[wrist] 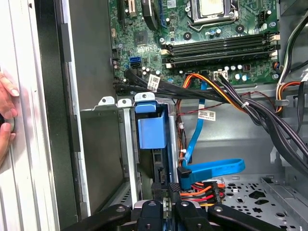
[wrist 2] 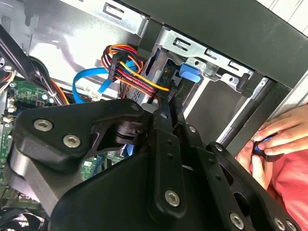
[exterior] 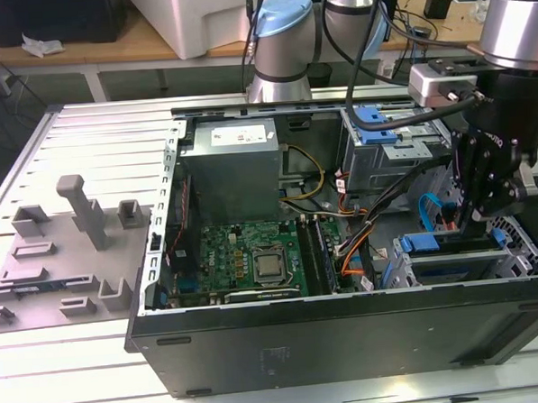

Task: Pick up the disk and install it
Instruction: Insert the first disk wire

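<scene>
The disk (wrist: 151, 131) stands on edge inside the silver drive cage (wrist: 126, 144) at the case's front corner, its blue carrier rail facing out. In the exterior view the blue rail of the disk (exterior: 438, 242) shows in the cage at the lower right of the open computer case (exterior: 348, 333). My gripper (wrist: 167, 188) hangs right over the disk's end by the cable plugs, its black fingers closed together and touching or nearly touching it. In the exterior view my gripper (exterior: 473, 216) points down into that cage. The second wrist view has my gripper (wrist 2: 172, 102) next to the blue rail tab (wrist 2: 189, 74).
A blue data cable (wrist: 211, 168) and red, orange and black power leads (wrist: 207, 188) lie close beside the fingers. The motherboard (exterior: 254, 256), grey power supply (exterior: 231, 167) and upper cage with blue latch (exterior: 378, 124) fill the case. A person's hand (wrist 2: 274, 139) rests outside the case wall.
</scene>
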